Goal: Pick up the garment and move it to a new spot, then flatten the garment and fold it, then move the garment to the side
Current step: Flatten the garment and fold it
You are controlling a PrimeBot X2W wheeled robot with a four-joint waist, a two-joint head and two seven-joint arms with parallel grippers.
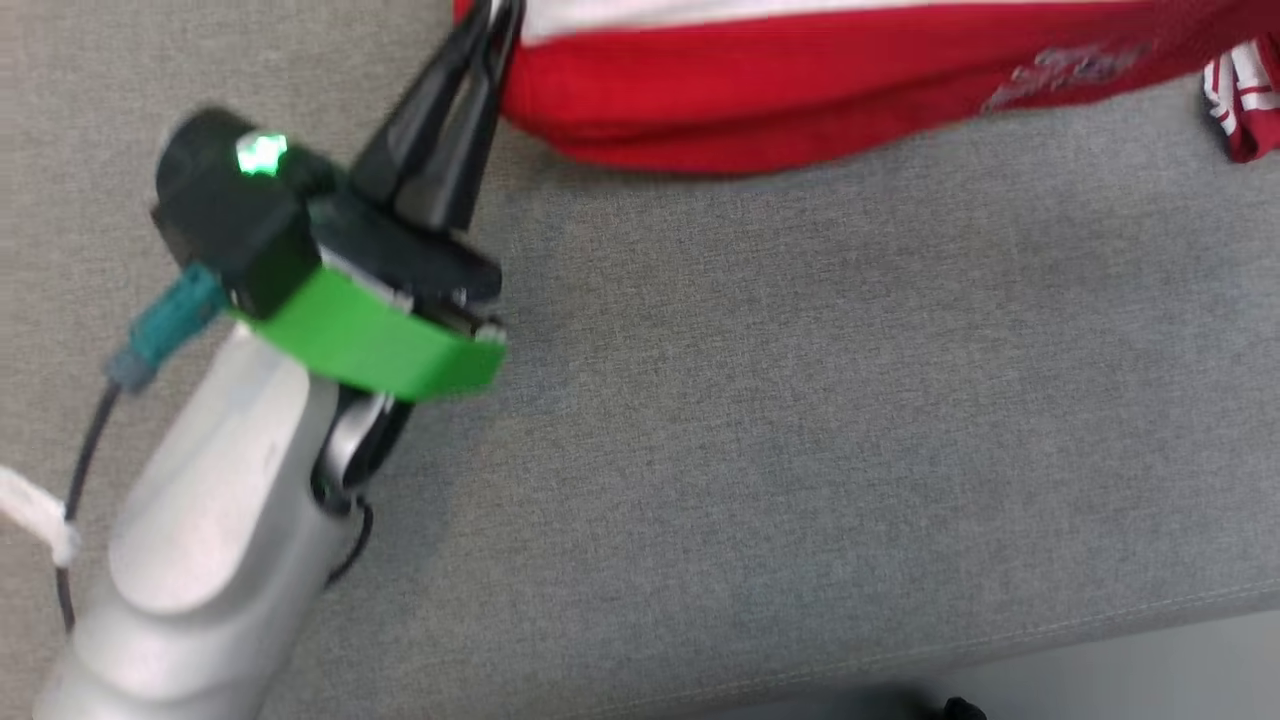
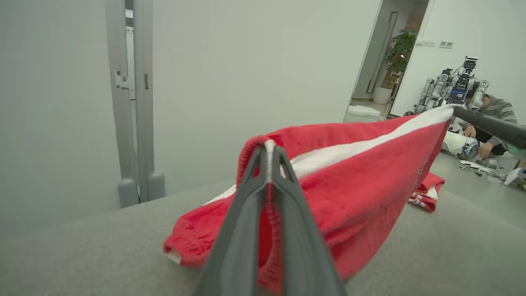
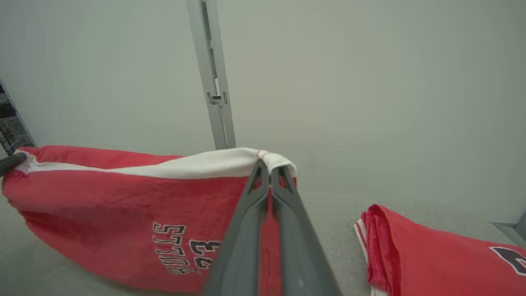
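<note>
Left gripper is clamping fully closed on one waistband corner of the red soft-cloth garment, which has a white side stripe and a BULLS 23 print. Right gripper is pinching closed on the hem end of the white side stripe. The garment is hanging stretched between the two: its white top edge is running taut and raised, while its lower red edge is sagging onto the grey fabric tabletop. In the head view the garment is sitting at the far side, up against that view's top edge. A wide bare stretch of tabletop is lying open between the garment and the near edge at lower right. A second red folded garment with white stripes is lying on the robot's right, near the held one's end with a grey gap between them. A person is sitting on the floor, well behind.
</note>
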